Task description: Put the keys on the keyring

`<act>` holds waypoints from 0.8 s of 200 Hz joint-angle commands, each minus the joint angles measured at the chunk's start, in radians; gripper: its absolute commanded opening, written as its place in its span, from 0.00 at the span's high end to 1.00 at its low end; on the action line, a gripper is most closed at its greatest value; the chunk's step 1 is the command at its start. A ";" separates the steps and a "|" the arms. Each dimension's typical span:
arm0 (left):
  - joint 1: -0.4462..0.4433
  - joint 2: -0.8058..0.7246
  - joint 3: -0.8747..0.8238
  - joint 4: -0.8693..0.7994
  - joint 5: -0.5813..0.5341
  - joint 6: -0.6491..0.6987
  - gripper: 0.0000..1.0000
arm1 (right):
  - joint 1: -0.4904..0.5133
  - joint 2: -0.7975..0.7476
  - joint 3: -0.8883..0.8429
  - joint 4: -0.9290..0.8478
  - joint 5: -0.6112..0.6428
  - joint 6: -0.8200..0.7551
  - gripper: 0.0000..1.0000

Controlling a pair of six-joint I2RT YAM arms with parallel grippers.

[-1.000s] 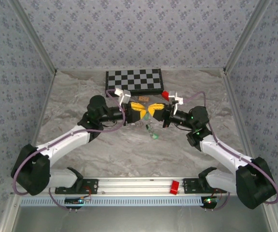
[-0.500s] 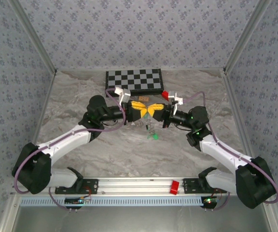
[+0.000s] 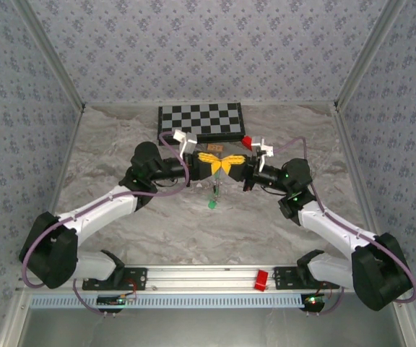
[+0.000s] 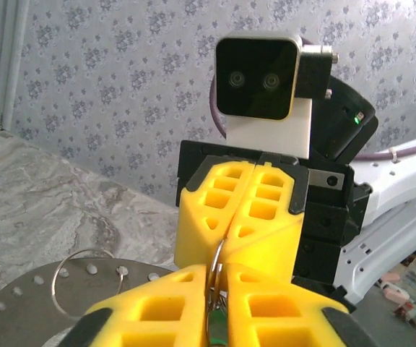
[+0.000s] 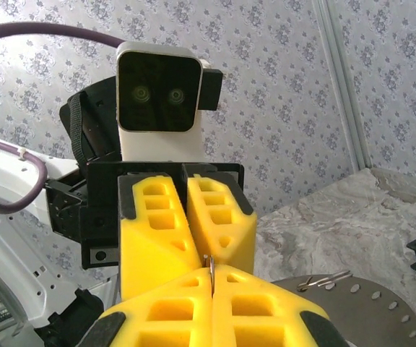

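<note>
Since the earlier frames, the key (image 3: 212, 204) has shifted from 5 o'clock of the meeting grippers to 6 o'clock, and the left gripper (image 3: 211, 163) has gone from partly open to clenched.

1. Table (image 3: 107, 159): marble-patterned surface. A checkerboard (image 3: 201, 121) lies at its 12 o'clock edge.
2. Arms: the left arm (image 3: 100, 210) reaches in from 8 o'clock, the right arm (image 3: 331, 224) from 4 o'clock. The two meet tip to tip near the table centre.
3. Left gripper (image 4: 215, 289): yellow fingers (image 4: 157, 311) pressed together, grasping the keyring.
4. Right gripper (image 3: 230, 165): fingers likewise clenched on the keyring, directly facing the left gripper. See also the left wrist view (image 4: 226, 238) and the right wrist view (image 5: 211, 285).
5. Perforated disc (image 4: 20, 318): a grey round plate below the grippers. A separate thin wire hoop (image 4: 85, 282) rests on it at 9 o'clock of the left gripper.
6. Keyring (image 4: 216, 262): a thin curved metal edge pinched between both sets of fingertips and raised off the table. Only a short sliver (image 5: 209, 266) protrudes.
7. Key: green head, hanging below the pinch point. Its attachment is too small to resolve.
8. Red block (image 3: 248, 141): sits at 1 o'clock of the grippers. An orange tile (image 3: 211, 148) sits at 12 o'clock of them.
</note>
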 commanded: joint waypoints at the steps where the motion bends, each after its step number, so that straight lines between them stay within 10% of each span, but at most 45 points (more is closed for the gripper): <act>1: -0.016 0.014 0.039 0.026 0.027 0.005 0.99 | 0.014 0.000 0.017 0.053 -0.017 0.011 1.00; 45: -0.015 -0.007 0.052 -0.084 0.023 0.074 1.00 | 0.003 -0.033 0.009 -0.019 0.007 -0.014 1.00; 73: -0.014 -0.032 0.070 -0.218 0.020 0.174 1.00 | 0.000 -0.108 0.024 -0.236 0.061 -0.107 0.78; 160: -0.010 -0.090 0.103 -0.530 0.036 0.451 1.00 | 0.045 -0.172 0.231 -0.923 0.132 -0.392 0.81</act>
